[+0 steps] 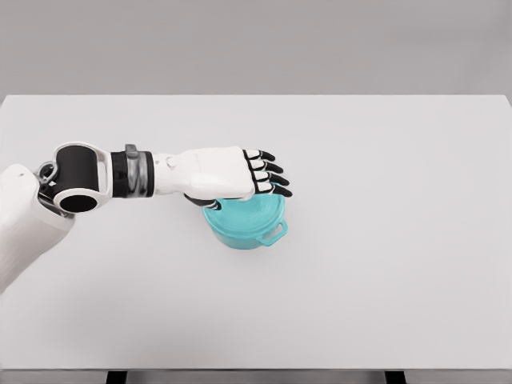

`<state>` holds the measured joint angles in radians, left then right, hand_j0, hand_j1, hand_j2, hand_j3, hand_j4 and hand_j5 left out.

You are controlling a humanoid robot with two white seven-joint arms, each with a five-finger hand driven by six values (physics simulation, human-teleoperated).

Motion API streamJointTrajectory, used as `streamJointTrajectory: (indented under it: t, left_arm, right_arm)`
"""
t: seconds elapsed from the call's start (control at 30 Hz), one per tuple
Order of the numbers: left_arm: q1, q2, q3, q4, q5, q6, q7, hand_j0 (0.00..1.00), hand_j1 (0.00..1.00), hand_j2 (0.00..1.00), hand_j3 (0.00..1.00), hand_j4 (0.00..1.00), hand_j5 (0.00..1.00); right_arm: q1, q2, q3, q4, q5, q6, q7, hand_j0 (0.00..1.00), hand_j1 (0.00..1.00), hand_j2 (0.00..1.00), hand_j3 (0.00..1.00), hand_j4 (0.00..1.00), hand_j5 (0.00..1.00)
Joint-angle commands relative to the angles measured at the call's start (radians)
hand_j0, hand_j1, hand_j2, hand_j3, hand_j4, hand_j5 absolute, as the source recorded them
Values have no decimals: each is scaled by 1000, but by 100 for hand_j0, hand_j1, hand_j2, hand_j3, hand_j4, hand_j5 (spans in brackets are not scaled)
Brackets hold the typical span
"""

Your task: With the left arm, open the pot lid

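Note:
A teal pot (244,232) with its lid (258,213) on stands near the middle of the white table (384,160). One side handle (274,234) sticks out at its lower right. My left hand (268,180) lies palm down just over the back left of the lid, its black-tipped fingers (276,181) stretched out to the right and holding nothing that I can see. The palm hides the lid's knob and the pot's far rim. Whether the hand touches the lid is unclear. The thumb is tucked under the palm, mostly hidden.
My left forearm (96,176) runs in from the left edge above the table. The table's near edge lies at the bottom of the view.

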<state>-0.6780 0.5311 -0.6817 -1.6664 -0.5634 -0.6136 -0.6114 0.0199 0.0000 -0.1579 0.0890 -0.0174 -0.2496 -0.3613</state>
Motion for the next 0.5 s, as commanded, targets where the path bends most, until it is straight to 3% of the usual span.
streamJointTrajectory:
  t: [0.0,0.07,0.2,0.47]
  left_arm:
    - [0,1,1,1,5,3,1,100,100,100,100,100,100]
    - [0,1,1,1,5,3,1,100,100,100,100,100,100]
    - [-3,1,1,1,5,3,1,87,87,87,87,87,87]
    - [-3,4,1,4,5,3,1,83,83,83,83,83,83]
  right_arm:
    - [0,0,0,0,-1,0,-1,100,100,100,100,100,100]
    - [0,0,0,0,-1,0,1,100,100,100,100,100,100]
    - [0,0,0,0,-1,0,-1,100,100,100,100,100,100]
    - [0,0,0,0,-1,0,1,100,100,100,100,100,100]
